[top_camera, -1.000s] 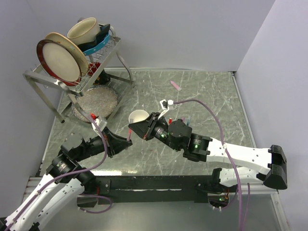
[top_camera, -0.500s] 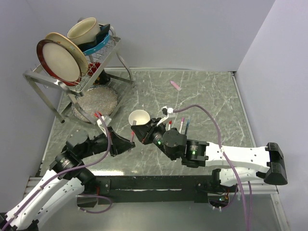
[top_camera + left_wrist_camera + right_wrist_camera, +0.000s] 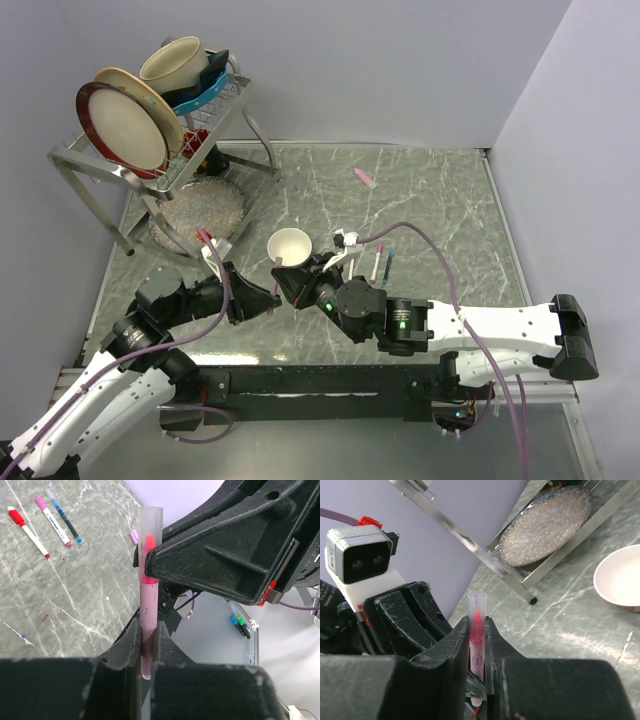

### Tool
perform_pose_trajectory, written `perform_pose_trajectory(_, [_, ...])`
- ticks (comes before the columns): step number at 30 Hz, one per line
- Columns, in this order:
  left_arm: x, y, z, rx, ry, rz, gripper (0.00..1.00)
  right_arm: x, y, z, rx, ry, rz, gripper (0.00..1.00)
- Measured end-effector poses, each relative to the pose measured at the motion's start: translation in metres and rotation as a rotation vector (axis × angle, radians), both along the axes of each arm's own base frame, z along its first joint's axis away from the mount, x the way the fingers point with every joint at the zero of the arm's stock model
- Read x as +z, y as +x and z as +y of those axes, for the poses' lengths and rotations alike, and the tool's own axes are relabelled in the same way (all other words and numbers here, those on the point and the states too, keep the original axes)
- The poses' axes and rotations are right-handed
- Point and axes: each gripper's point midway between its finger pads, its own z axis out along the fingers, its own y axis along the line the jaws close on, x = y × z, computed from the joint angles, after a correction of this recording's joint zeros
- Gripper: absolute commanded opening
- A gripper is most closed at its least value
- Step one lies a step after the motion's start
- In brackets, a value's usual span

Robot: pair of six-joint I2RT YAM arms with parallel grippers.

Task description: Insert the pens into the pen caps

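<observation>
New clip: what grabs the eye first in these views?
Both grippers meet mid-table beside the white bowl: the left gripper clamps a pink pen, and the right gripper pinches its clear cap, red tip showing inside. At the far left, a metal dish rack holds plates.

A green-grey marbled tabletop point(image 3: 440, 190) is boxed in by plain, pale lilac walls point(image 3: 400, 60) under soft, even light. At its far left corner stands a metal dish rack point(image 3: 92, 168) holding plates point(image 3: 125, 125) and what looks like a beige bowl point(image 3: 172, 62).
</observation>
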Motion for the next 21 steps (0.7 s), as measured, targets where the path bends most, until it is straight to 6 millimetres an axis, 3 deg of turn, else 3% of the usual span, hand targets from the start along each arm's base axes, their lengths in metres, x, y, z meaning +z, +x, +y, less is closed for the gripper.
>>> perform_pose_trajectory(8, [-0.001,-0.003,0.0,-0.014,0.002,-0.001,0.01,0.0,-0.002,-0.001,0.001,0.036,0.039,0.2])
perform_pose_trajectory(11, [0.003,-0.006,0.0,-0.024,-0.007,-0.016,0.01,0.004,-0.004,-0.002,0.011,0.043,0.049,0.36])
perform_pose_trajectory(12, [0.006,-0.005,0.001,-0.02,-0.016,-0.036,0.01,0.006,-0.007,-0.001,0.03,0.045,0.056,0.44])
perform_pose_trajectory(16, [0.027,-0.001,0.004,0.008,-0.069,-0.127,0.01,0.01,-0.033,0.008,0.135,0.033,0.078,0.55])
perform_pose_trajectory(21, [0.043,-0.007,0.01,0.014,-0.122,-0.205,0.01,0.026,-0.035,0.001,0.147,0.038,0.086,0.64])
